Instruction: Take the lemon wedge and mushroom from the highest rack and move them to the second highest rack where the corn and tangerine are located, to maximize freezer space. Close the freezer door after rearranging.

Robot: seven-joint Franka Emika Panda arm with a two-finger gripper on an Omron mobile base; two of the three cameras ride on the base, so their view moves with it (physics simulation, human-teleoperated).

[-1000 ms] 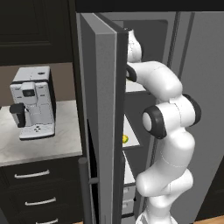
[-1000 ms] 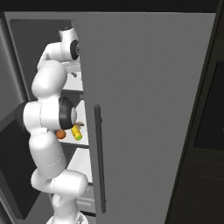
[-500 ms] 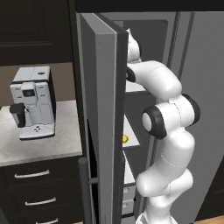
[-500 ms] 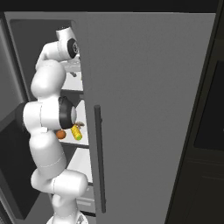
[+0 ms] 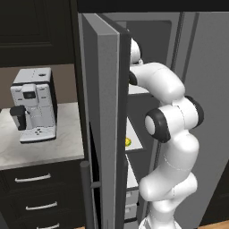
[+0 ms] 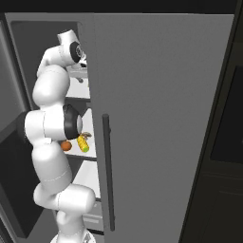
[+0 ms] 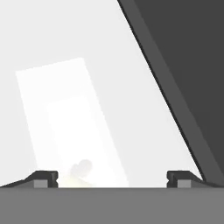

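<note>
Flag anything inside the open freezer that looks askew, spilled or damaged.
Nothing stands out. On the second highest rack the corn lies beside the tangerine, neither spilled. The freezer door stands open, undamaged. In the hand view the end effector is open before a bright white surface.

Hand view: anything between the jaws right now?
A faint pale, yellowish blur sits low between the open jaws against the bright white shelf; too washed out to identify.

White coffee machine [image 5: 33, 105] on a pale counter [image 5: 40, 152] above dark drawers [image 5: 36, 205] with silver handles.
</note>
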